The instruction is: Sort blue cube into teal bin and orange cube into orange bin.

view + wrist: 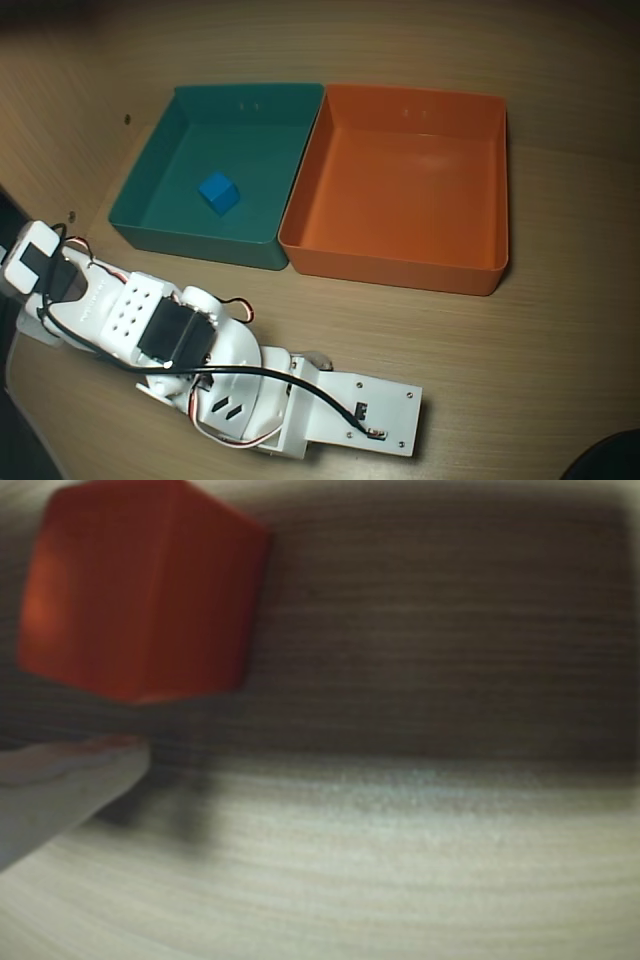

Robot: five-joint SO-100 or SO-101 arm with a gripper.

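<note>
The orange cube point(140, 590) fills the upper left of the wrist view, large and blurred, over the wooden table. Just below it lies one pale finger point(70, 780) of my gripper, its tip tinted red by the cube; the other finger is out of frame. In the overhead view the cube and the gripper are hidden under the arm's white wrist plate point(350, 410) near the front edge. The blue cube point(218, 191) lies inside the teal bin point(145, 185). The orange bin point(400, 255) stands empty, touching the teal bin's right side.
The arm point(170, 335) stretches from the left edge along the front of the table. Bare wood lies to the right of the wrist plate and in front of the orange bin. A dark object point(605, 458) sits at the bottom right corner.
</note>
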